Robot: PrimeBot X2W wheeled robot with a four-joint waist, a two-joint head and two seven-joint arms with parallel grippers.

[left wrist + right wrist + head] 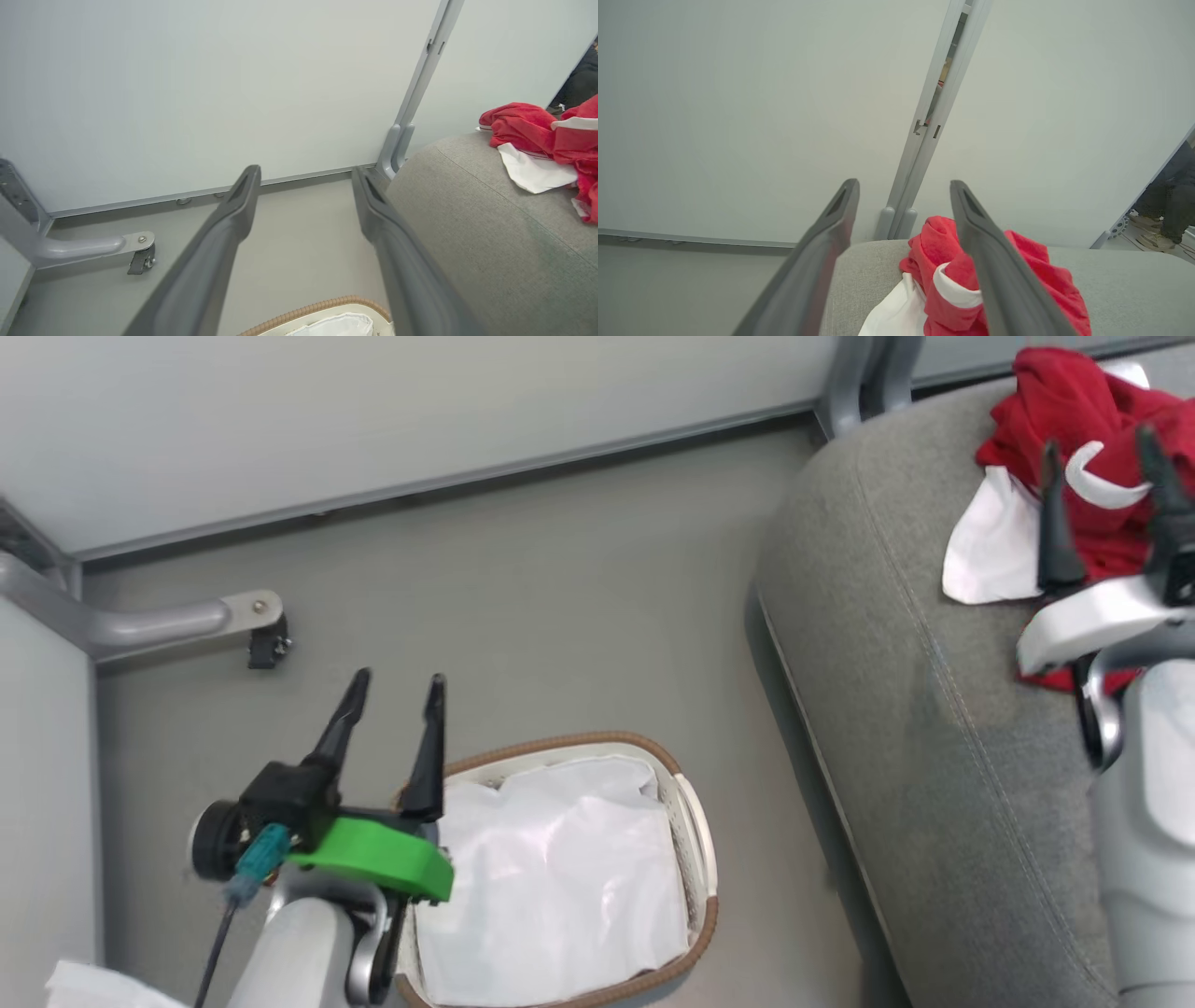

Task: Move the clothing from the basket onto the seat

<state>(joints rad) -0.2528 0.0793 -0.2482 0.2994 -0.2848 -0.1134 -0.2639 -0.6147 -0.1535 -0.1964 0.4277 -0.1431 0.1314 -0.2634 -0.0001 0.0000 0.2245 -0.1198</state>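
Beside the left gripper (400, 678), just off its right finger and back toward the wrist, sits the basket (695, 821) on the grey floor (560, 616). What I can see inside it is the crumpled white cloth liner (551, 877), bunched up against the brown woven rim. My left forearm comes up past the basket's edge, the green wrist bracket (383, 854) overlapping the rim, and both long fingers point over bare floor toward the pale wall (373, 411). Those jaws stand wide apart with nothing between them. Over on the seat (915, 709), the right gripper (1100, 439) hovers with its fingers pointing at the clothing (1064, 392), a red heap lying on the grey cushion. A white curved trim shows between the two fingertips, and a flap of white lining spills out past the left finger. The right jaws are spread wide too, clamped on nothing. From the wrist camera the right finger crosses in front of the red cloth, and I cannot tell whether it touches the fabric.
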